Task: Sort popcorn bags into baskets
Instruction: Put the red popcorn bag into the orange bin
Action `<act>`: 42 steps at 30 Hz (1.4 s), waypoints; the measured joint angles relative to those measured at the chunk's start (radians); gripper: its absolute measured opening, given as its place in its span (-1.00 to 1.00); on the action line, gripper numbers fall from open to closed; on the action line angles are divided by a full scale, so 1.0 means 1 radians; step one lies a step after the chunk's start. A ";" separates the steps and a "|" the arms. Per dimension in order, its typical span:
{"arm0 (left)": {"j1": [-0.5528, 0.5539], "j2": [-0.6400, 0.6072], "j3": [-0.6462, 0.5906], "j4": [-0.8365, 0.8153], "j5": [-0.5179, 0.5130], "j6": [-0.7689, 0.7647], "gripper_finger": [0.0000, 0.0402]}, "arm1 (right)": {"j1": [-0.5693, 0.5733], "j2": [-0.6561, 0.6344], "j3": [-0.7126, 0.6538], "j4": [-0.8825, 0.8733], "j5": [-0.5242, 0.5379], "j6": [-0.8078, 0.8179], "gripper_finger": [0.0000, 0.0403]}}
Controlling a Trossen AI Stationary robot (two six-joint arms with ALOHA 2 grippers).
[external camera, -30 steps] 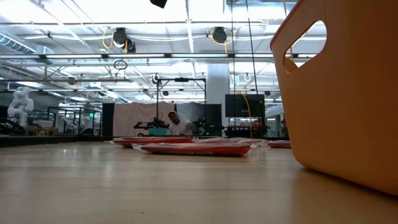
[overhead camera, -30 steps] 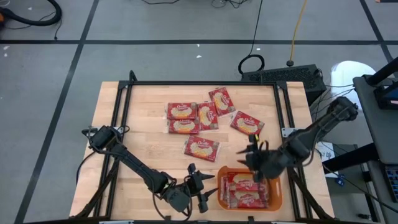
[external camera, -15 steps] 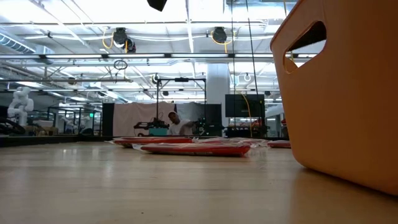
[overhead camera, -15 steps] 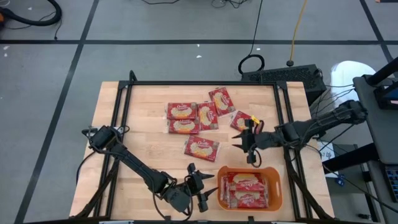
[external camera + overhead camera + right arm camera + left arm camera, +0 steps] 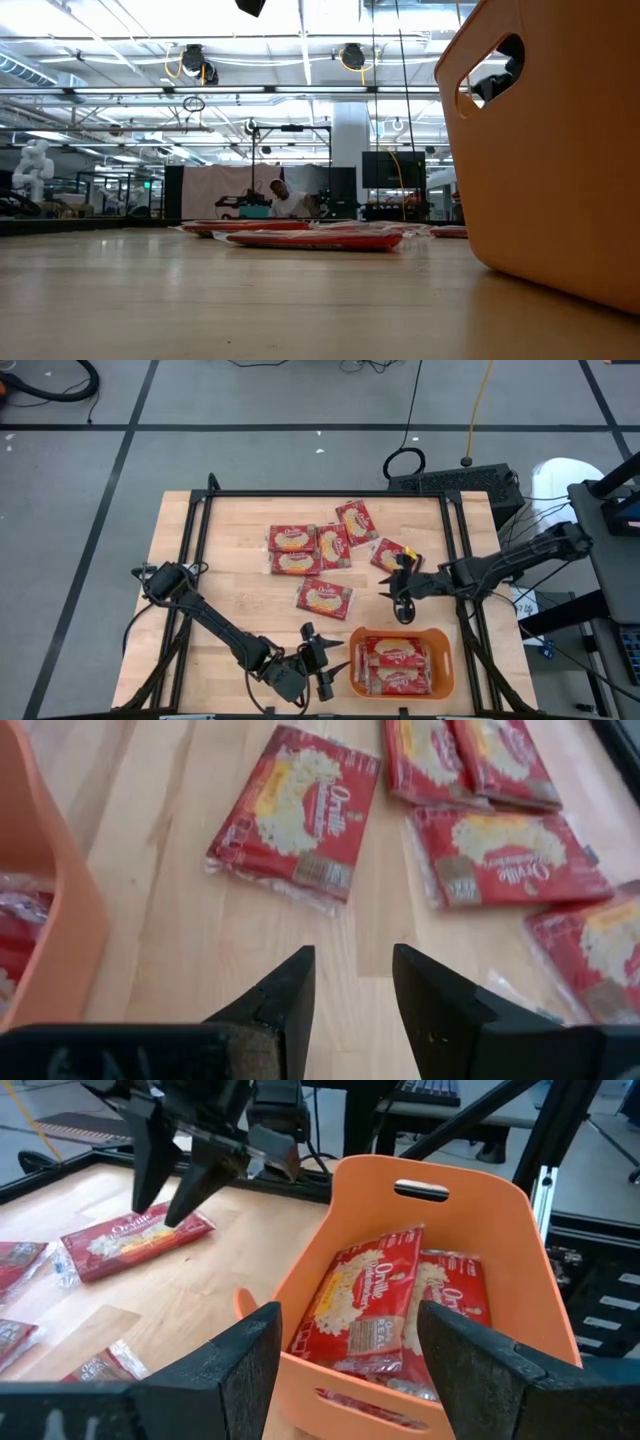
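Popcorn bags [image 5: 323, 596]: 6 loose on table, others in orange basket [image 5: 443, 672] | right gripper [image 5: 401, 592] empty, fingers apart (left gripper [image 5: 322, 660] parted, idle beside basket) | risk: flat packet slipping from pinch

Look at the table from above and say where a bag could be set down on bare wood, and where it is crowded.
Free: the whole left side of the table, left of the bags, and the strip between the lone bag and the basket. Crowded: the far middle, where four bags lie close together, and around the right gripper, which is above the bag near the right edge.
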 joint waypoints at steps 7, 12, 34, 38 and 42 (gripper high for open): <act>0.003 0.000 0.000 -0.004 0.000 -0.001 0.19 | 0.000 -0.001 -0.045 0.009 0.001 0.041 -0.37; 0.005 0.000 0.000 -0.004 0.000 -0.008 0.19 | -0.011 -0.001 -0.074 0.011 0.002 0.057 -0.37; 0.054 0.000 0.000 -0.002 0.000 -0.033 0.19 | -0.188 -0.001 -0.219 0.068 0.047 0.039 -0.37; 0.064 0.000 0.000 -0.003 0.000 -0.033 0.19 | -0.218 -0.001 -0.256 0.070 0.087 0.058 -0.37; 0.072 0.000 0.000 -0.004 0.000 -0.029 0.19 | -0.231 0.000 -0.299 0.117 0.081 0.068 -0.37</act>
